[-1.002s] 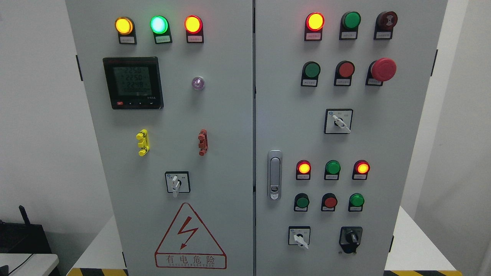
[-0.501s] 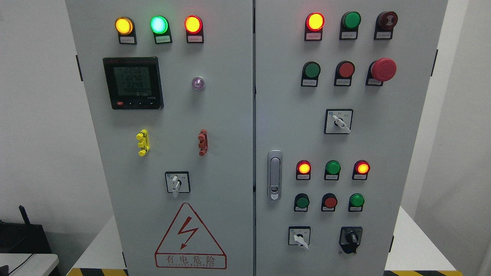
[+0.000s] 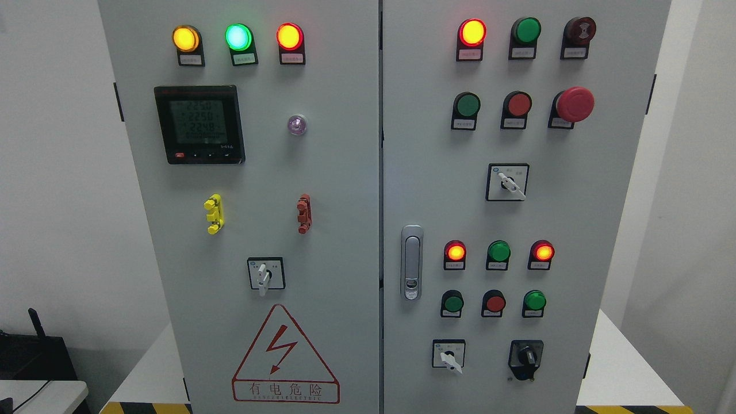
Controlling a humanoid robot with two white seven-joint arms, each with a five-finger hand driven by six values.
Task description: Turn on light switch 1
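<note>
I am seeing the cabinet (image 3: 322,230) evenly and brightly lit from the front, sharp edge to edge; the lit lamps (image 3: 289,36) are blooming into soft halos, buttons (image 3: 574,104) are casting faint shadows, and the meter screen (image 3: 198,122) is reading dim

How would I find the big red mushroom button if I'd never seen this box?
Look at the grey cabinet's right door, second row from the top. The red mushroom button is at the right end; unlike the flat green button and red button beside it, it bulges out.

Matt grey painted metal cabinet (image 3: 345,172); glossy plastic lamps (lit) (image 3: 238,37); shiny metal door handle (image 3: 411,262).
</note>
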